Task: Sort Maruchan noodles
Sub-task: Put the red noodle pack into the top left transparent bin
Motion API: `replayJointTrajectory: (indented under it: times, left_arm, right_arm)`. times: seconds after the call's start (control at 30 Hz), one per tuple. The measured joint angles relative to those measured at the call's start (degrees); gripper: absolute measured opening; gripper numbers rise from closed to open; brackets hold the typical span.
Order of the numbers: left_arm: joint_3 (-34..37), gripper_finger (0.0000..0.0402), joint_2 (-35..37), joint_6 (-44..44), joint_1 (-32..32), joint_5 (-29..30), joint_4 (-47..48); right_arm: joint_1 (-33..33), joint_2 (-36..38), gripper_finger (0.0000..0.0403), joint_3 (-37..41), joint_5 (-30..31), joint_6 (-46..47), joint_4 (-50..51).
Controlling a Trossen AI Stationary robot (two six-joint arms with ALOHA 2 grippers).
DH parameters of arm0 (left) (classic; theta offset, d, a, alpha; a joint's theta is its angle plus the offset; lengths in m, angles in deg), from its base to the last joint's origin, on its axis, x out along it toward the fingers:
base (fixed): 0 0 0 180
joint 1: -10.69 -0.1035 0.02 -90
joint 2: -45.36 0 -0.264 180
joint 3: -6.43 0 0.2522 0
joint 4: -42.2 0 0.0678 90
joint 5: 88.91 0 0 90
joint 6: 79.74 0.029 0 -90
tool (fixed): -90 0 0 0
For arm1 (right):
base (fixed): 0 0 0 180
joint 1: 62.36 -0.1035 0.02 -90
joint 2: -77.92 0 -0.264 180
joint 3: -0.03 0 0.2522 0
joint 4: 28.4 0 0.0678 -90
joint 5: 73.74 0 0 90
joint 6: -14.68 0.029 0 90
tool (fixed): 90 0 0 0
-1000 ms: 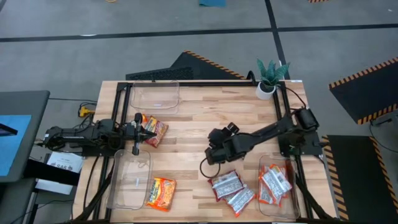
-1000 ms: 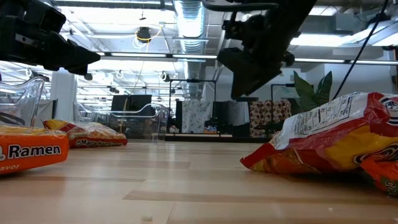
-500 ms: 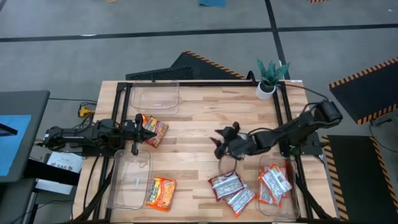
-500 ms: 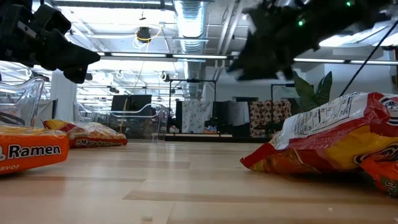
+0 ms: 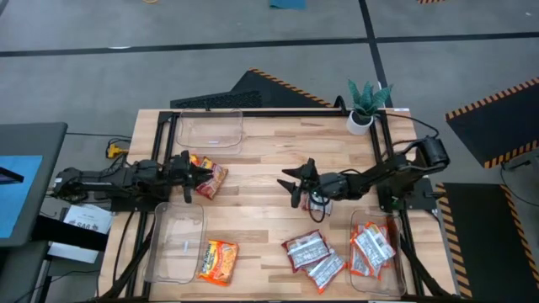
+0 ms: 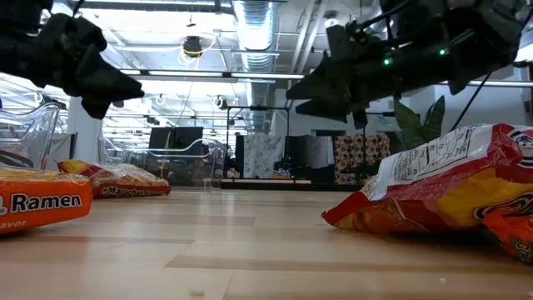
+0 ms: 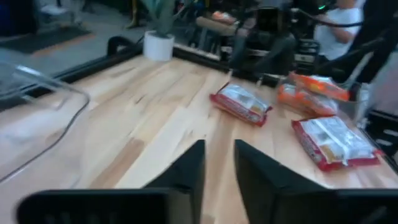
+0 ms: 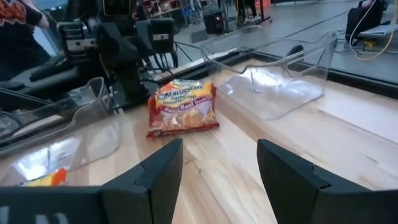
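Note:
Several Maruchan packets lie flat on the wooden table. One orange packet (image 5: 210, 178) sits just right of my left gripper (image 5: 190, 174), which hovers open with a narrow gap (image 7: 219, 158). A second orange packet (image 5: 219, 259) rests near the table's near edge. Two silver packets (image 5: 307, 250) (image 5: 325, 271) lie near the right bin, and more packets (image 5: 370, 248) are inside it. My right gripper (image 5: 291, 187) hangs open over the table's middle, level and pointing left at the orange packet (image 8: 183, 109). Neither gripper holds anything.
A clear bin (image 5: 210, 129) stands at the far left and another (image 5: 175, 244) at the near left. A third bin (image 5: 389, 273) at the near right holds packets. A potted plant (image 5: 366, 105) is at the far right corner. Bare wood (image 5: 261, 227) lies between the arms.
My right gripper has risen a little over the table's middle and moved toward the far edge. It has tipped from pointing down to lying level, pointing toward the table's left, and has stayed open. No packet has moved.

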Motion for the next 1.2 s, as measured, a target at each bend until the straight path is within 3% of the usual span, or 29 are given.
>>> replayJointTrajectory:
  times: [0.2, 0.3, 0.43, 0.8, 1.2]
  left_arm:
    - [-8.6, 0.0170, -9.9, -5.1, 0.0, 9.4, 15.0]
    - [-10.9, 0.0186, -14.9, -11.5, 0.0, 15.2, 20.2]
    - [-12.0, 0.0188, -22.0, -17.6, -0.3, 18.7, 25.7]
    - [-12.4, 0.0187, -36.2, -19.0, -4.6, 19.3, 24.3]
    - [-12.5, 0.0186, -42.5, -20.0, -6.8, 16.8, 23.6]
  right_arm:
    - [0.0, -3.6, 0.0228, -2.4, -0.9, 0.0, 0.0]
    - [0.0, -3.9, 0.0228, -3.3, -2.4, 0.2, 0.9]
    - [0.0, -3.8, 0.0228, -4.1, -2.6, 0.2, 2.8]
    - [0.0, -3.7, 0.0228, -4.2, -2.6, 0.2, 3.0]
    - [0.0, -3.7, 0.0228, -4.2, -2.6, 0.5, 3.2]
